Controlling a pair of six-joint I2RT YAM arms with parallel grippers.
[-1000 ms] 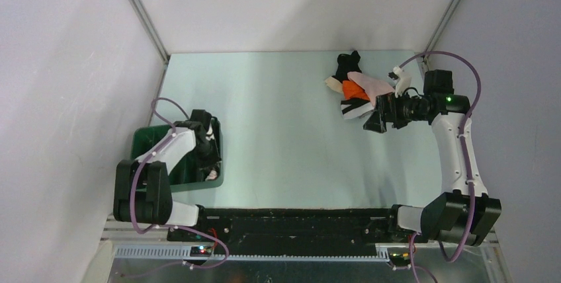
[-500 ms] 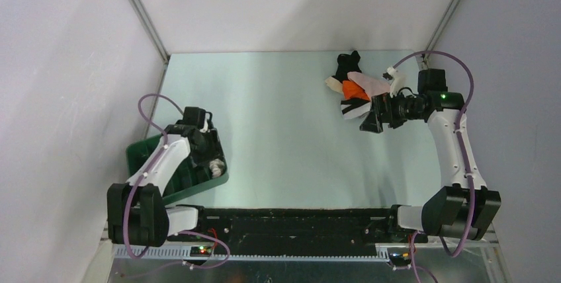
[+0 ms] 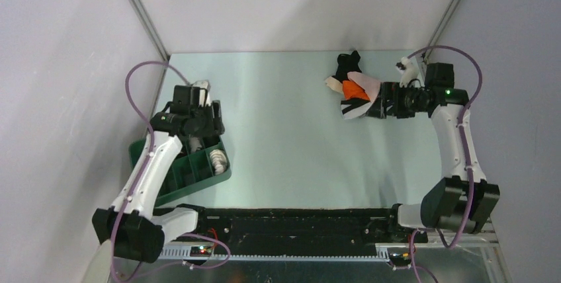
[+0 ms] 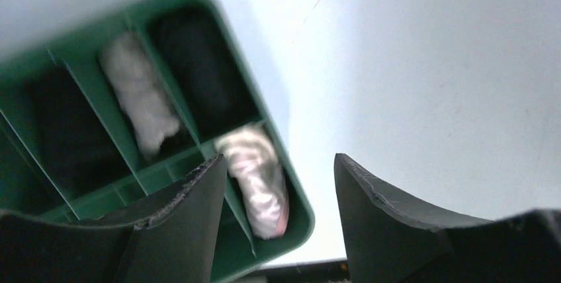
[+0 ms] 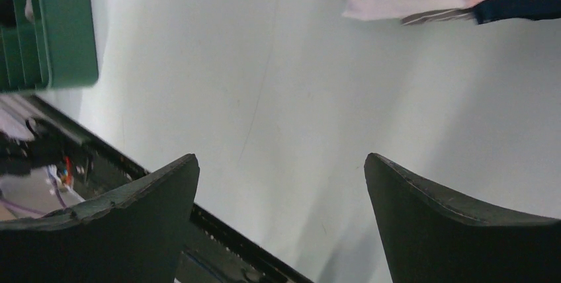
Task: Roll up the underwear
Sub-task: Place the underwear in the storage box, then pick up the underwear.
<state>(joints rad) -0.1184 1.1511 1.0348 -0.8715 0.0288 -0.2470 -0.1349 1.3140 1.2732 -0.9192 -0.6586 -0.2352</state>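
Both released, my left pincer point(image 4: 279, 161) hovers by the tray point(image 4: 73, 45); my right pincer point(image 5: 279, 164), I judge, must next grasp the far-right underwear point(image 3: 357, 91).

Loose heap of underwear point(image 3: 355, 89): black, orange, pale pink, white with dark band, far right on counter point(image 3: 284, 137). Two pale rolls point(image 4: 255, 177) upright-packed in separate green tray point(image 4: 294, 227) compartments.

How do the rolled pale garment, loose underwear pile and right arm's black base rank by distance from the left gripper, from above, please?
1. Rolled pale garment, in the green tray beside the left gripper.
2. Loose underwear pile, far right.
3. Right arm's black base, near right.
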